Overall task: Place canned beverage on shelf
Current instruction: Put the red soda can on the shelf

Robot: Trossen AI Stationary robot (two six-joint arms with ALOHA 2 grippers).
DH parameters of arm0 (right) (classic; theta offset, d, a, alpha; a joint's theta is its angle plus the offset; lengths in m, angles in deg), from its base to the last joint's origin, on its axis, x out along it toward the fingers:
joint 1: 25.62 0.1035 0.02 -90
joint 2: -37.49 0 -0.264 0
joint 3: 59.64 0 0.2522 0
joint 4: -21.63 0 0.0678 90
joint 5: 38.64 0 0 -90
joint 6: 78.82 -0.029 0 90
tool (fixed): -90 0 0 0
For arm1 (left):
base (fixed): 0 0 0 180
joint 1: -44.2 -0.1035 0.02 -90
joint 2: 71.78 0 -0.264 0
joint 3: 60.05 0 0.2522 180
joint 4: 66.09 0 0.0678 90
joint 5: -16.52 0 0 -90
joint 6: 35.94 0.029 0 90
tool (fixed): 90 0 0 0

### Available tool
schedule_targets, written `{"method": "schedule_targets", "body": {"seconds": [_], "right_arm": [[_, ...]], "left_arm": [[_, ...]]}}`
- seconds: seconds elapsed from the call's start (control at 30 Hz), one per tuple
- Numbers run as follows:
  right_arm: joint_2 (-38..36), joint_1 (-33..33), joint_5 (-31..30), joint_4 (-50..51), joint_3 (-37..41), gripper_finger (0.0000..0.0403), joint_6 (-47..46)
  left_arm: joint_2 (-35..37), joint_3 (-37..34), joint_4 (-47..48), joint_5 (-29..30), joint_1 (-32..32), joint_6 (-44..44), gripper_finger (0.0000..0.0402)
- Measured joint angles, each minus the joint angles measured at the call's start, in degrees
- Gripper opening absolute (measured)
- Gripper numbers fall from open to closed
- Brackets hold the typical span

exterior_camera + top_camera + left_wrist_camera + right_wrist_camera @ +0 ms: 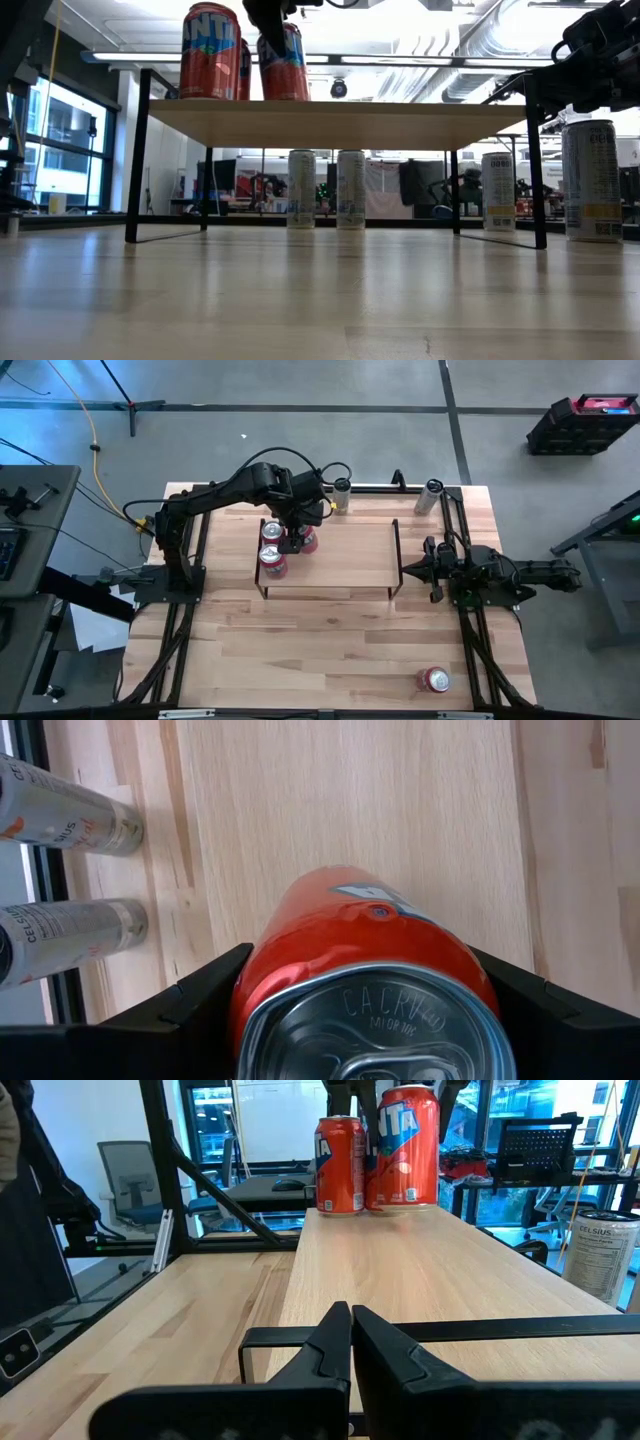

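Observation:
The shelf [345,555], a light-wood board on a thin black wire frame, stands mid-table. Two red cans [271,530] [273,563] stand on its left end. My left gripper [297,542] is over that end, shut on a third red canned beverage [350,920] whose base is down at the board [405,1205]. In the low view this can [284,65] leans slightly beside the others [210,50]. My right gripper [351,1340] waits shut at the shelf's right end rail [396,560], holding nothing. My left gripper pinches the can's upper side wall [262,982], just under the rim, between its two fingers [205,990], one on each side. The fingers come steeply from above. The can stands nearly upright, leaning a little, its base at the shelf board.
Two slim silver cans [70,815] [70,930] stand on the table behind the shelf's far edge, another [431,495] at the far right. A red can [434,680] is near the table's front right corner. The shelf's middle and right part [360,550] is bare board.

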Motion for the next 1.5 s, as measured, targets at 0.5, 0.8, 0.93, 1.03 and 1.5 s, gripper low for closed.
{"method": "schedule_targets", "body": {"seconds": [0.5, 0.8, 0.93, 1.03, 1.5], "right_arm": [[0.02, 0.00, -0.01, -0.02, 0.00, 0.0000, -0.02], [0.00, 0.02, -0.01, -0.02, 0.01, 0.0000, -0.01], [0.00, 0.02, 0.00, -0.02, 0.00, 0.0000, -0.02], [0.00, 0.01, -0.02, -0.01, 0.00, 0.0000, 0.00], [0.01, 0.01, -0.02, -0.02, 0.01, 0.0000, 0.00]], "left_arm": [[0.00, -0.01, -0.99, -0.04, 1.03, -1.53, 0.0285], [0.00, 0.00, -1.08, -0.06, 1.42, -3.91, 0.0285], [0.00, 0.00, -1.08, -0.04, 1.46, -4.09, 0.0285], [0.00, -0.02, -1.08, -0.05, 1.37, -4.46, 0.0285], [0.00, -0.01, -1.05, -0.06, 1.33, -4.34, 0.0285]]}}
